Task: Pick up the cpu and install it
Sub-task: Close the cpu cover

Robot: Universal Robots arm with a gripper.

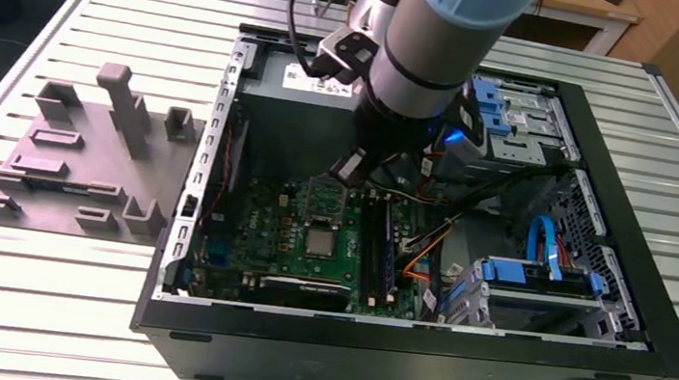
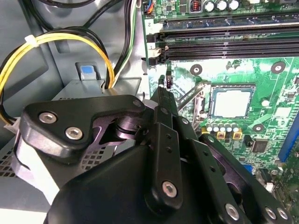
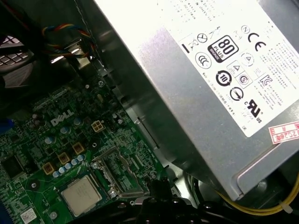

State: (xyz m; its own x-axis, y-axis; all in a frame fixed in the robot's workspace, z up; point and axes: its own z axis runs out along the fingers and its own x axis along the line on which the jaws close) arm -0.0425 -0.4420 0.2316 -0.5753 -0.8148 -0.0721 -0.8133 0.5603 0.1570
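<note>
The cpu [image 1: 322,243] lies flat in its socket on the green motherboard inside the open computer case [image 1: 423,356]; in both wrist views its dull silver top [image 2: 231,103] [image 3: 80,196] faces up. Beside it the shiny socket frame [image 2: 194,95] [image 3: 117,172] stands flipped open. My gripper [image 1: 349,167] hangs over the board, a little beyond the socket toward the power supply. Its black fingers look shut together with nothing between them, the tip [image 2: 162,83] close to the raised frame and apart from the cpu.
A big grey power supply box with a white label [image 3: 210,70] stands close by my gripper. Yellow and black cables [image 2: 60,42] loop near it. Memory slots [image 2: 224,42] run past the socket. A grey slotted fixture block [image 1: 84,159] sits on the table at the exterior view's left.
</note>
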